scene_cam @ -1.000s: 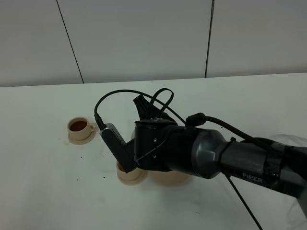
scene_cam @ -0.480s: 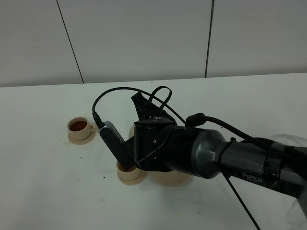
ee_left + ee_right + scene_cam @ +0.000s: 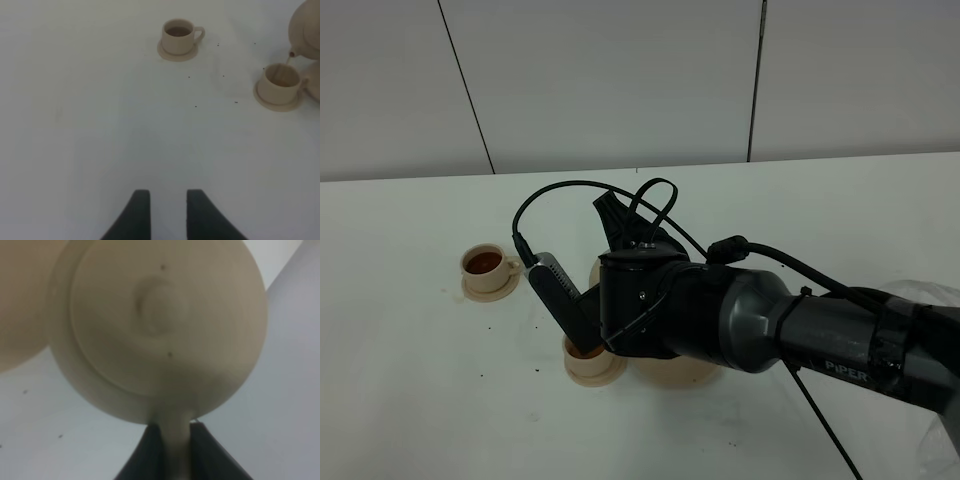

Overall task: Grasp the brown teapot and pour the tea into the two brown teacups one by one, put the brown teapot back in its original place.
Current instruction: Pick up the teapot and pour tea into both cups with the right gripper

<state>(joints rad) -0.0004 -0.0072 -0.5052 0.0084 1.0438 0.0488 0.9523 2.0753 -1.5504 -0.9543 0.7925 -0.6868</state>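
My right gripper [image 3: 175, 434] is shut on the loop handle of the brown teapot [image 3: 160, 330], which fills the right wrist view with its knobbed lid toward the camera. In the left wrist view the teapot [image 3: 306, 35] hangs tilted over the nearer teacup [image 3: 281, 82], and a thin stream falls from its spout into the cup. The farther teacup [image 3: 177, 35] holds dark tea on its saucer. In the high view the right arm hides most of the teapot [image 3: 593, 272] and part of the nearer teacup [image 3: 590, 362]. My left gripper [image 3: 164, 212] hovers open over bare table.
The wide saucer [image 3: 682, 374] lies under the right arm, just right of the nearer teacup. The far teacup [image 3: 485, 265] stands at the left. Small dark specks dot the white table [image 3: 420, 380]. A black cable loops above the right wrist.
The right wrist has shifted slightly up and to the left, and a bit more of the teapot shows beside it. The cups and the left gripper have not moved.
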